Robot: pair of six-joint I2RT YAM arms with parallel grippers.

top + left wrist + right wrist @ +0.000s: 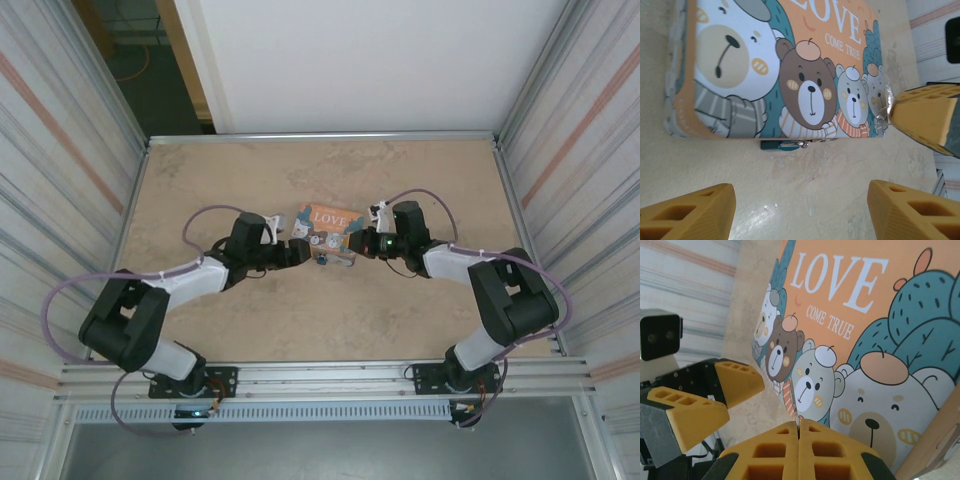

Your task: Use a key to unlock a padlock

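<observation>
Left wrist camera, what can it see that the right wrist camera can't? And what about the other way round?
Left wrist, not right wrist: the tiny blue-teal padlock, sitting at the edge of the box nearest that camera.

Right wrist, not left wrist: the left arm's camera, a pale block with a dark window.

Both: the picture box with its bears and the word LOVE, the table, the left fingers spread open, and the right fingers pinched on a thin silvery key.
</observation>
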